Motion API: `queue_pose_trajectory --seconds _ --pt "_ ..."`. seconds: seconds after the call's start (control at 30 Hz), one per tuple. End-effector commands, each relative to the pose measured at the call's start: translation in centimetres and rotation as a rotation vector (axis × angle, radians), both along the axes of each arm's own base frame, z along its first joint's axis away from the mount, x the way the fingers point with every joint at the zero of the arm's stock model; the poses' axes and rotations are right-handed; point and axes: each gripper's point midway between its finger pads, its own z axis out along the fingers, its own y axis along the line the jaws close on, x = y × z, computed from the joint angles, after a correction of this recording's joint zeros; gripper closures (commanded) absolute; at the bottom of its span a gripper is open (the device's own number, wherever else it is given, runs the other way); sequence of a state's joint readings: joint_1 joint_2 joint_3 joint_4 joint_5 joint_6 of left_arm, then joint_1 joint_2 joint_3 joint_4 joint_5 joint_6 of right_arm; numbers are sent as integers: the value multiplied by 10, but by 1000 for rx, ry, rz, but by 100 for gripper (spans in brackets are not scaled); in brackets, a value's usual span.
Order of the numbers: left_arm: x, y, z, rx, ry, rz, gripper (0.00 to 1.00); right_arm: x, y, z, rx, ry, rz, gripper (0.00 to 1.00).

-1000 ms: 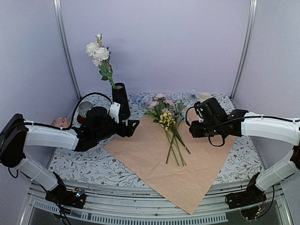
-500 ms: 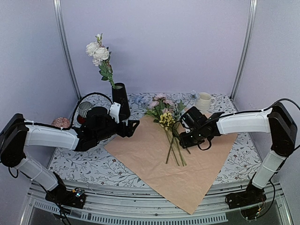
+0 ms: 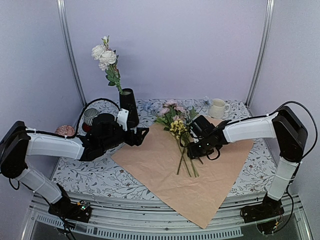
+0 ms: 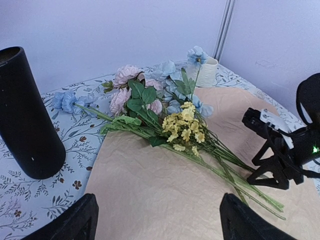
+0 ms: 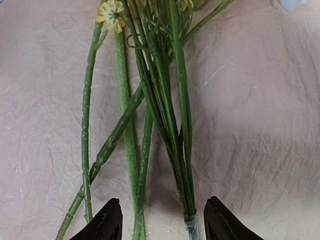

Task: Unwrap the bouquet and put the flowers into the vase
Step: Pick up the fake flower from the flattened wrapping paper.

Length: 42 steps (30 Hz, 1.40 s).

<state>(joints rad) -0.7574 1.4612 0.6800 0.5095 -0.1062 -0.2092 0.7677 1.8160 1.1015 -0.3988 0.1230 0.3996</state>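
The vase (image 3: 129, 107) (image 4: 25, 115) is a tall black cylinder at the back left, holding a white-bloomed stem (image 3: 105, 56). The bouquet lies unwrapped: its tan paper (image 3: 170, 170) (image 4: 145, 185) is spread flat, and the flowers (image 3: 174, 122) (image 4: 165, 112), pink, blue and yellow, rest on it with their stems (image 5: 165, 100) fanning toward the front. My right gripper (image 3: 189, 148) (image 5: 162, 220) hangs open just above the stem ends, a taped bundle of thin stems (image 5: 186, 200) and a thicker stem between its jaws. My left gripper (image 3: 142, 136) (image 4: 158, 210) is open over the paper's left part, holding nothing.
A cream mug (image 3: 217, 108) (image 4: 207, 72) stands behind the paper at the back right. A striped grey cup (image 3: 90, 116) and a pink object (image 3: 65, 131) sit left of the vase. One blue bloom (image 3: 148, 106) (image 4: 67, 100) lies on the patterned cloth beside the vase.
My right arm has swung left and down from near the mug to the flower stems, and its jaws have widened. The left arm has stayed where it was.
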Motion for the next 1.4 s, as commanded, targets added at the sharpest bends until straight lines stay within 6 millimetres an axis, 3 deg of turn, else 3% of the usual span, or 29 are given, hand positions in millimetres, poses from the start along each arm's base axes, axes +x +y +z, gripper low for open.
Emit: queue_pose_trajectory --seconds 0.0,0.73,1.23,1.37 --pt "0 -7 3 7 -11 -14 14 13 10 1 48 -2 1 44" --pt "0 -7 5 7 -16 -14 14 30 -1 -5 44 -7 -70 61" --pt "0 -7 5 10 -16 -14 14 27 -8 -30 -18 31 -68 73" --pt "0 -7 5 10 -17 -14 14 26 -5 -25 -21 26 -48 78"
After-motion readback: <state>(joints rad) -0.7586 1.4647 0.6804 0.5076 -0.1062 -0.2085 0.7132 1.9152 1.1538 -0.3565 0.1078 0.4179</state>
